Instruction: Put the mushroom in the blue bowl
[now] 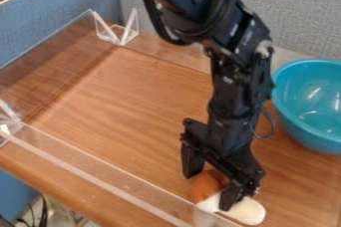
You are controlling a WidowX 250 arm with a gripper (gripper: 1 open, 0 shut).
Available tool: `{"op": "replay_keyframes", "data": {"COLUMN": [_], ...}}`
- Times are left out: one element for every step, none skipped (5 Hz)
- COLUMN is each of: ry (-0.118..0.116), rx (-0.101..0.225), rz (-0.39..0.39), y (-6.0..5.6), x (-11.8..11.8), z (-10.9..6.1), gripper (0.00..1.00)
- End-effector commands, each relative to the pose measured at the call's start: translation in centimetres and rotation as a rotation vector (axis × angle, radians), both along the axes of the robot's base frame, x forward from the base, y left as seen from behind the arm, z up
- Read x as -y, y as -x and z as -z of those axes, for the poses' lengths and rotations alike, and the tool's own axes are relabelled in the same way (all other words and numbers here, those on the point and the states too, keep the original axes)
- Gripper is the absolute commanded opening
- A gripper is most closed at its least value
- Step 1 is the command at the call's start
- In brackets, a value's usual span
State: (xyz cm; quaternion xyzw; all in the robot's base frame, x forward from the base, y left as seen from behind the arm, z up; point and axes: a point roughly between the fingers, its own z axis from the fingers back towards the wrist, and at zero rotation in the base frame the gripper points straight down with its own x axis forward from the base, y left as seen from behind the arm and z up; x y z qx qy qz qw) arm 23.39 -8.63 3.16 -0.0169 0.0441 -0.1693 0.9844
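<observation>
The mushroom [234, 205] lies on its side at the front edge of the wooden table, its reddish-brown cap to the left and its cream stem to the right, partly hidden by the arm. My black gripper [221, 184] points down over it, open, with its fingers [192, 163] standing on either side of the cap. Whether they touch the mushroom I cannot tell. The blue bowl [314, 100] sits at the right edge of the table, behind and to the right of the gripper, with nothing visible in it.
A low clear plastic wall [80, 161] runs along the front and left sides of the wooden table [120, 102], close to the mushroom. A blue partition [54, 22] stands at the back left.
</observation>
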Motion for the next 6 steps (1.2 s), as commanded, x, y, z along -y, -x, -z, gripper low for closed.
{"op": "replay_keyframes", "data": {"ry": [0.010, 0.016, 0.023, 0.028, 0.030, 0.030], "rx": [0.022, 0.030, 0.038, 0.047, 0.053, 0.056], "rz": [0.045, 0.038, 0.028, -0.027, -0.081, -0.079], "y": [-0.3, -0.4, -0.5, -0.6, -0.8, -0.8], "x": [1.0, 0.8, 0.6, 0.2, -0.2, -0.4], "z": [0.3, -0.1, -0.5, -0.3, 0.0, 0.3], "gripper": [0.00, 0.00, 0.00, 0.00, 0.00, 0.00]}}
